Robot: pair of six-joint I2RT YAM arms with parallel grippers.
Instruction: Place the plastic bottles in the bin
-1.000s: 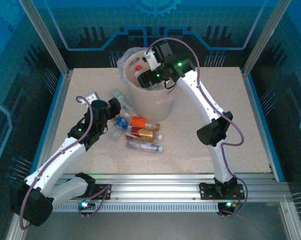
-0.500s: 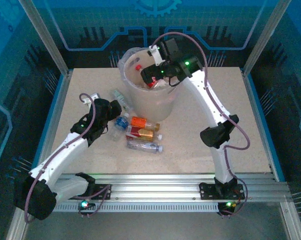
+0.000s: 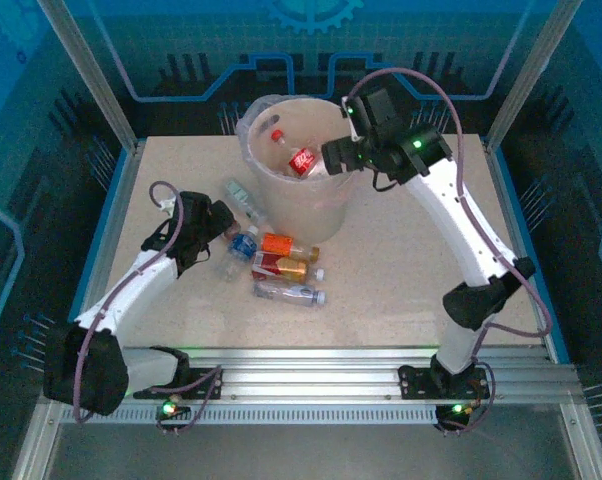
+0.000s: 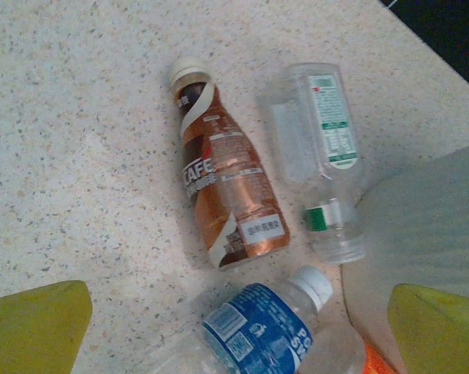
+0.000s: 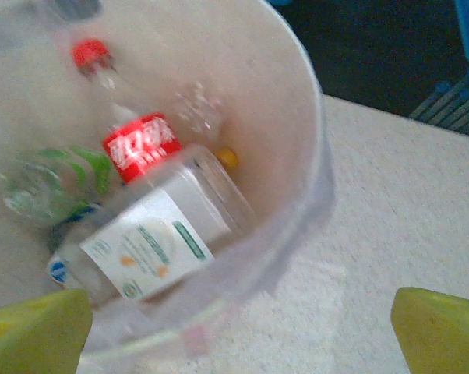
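A robotics lab cell, with aluminium frame posts (image 3: 91, 75), blue circuit-printed panels (image 3: 431, 40) and a speckled table (image 3: 381, 260).

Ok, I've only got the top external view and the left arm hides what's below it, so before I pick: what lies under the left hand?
Observer: A brown CAFE bottle with a white cap, lying flat on the table beside a clear green-labelled bottle.
Operator: Is it open?
Observer: Yes, the left hand has its fingers wide apart, gripping nothing.
Operator: And the right one?
Observer: The right hand is open and empty, by the rim of the bin.
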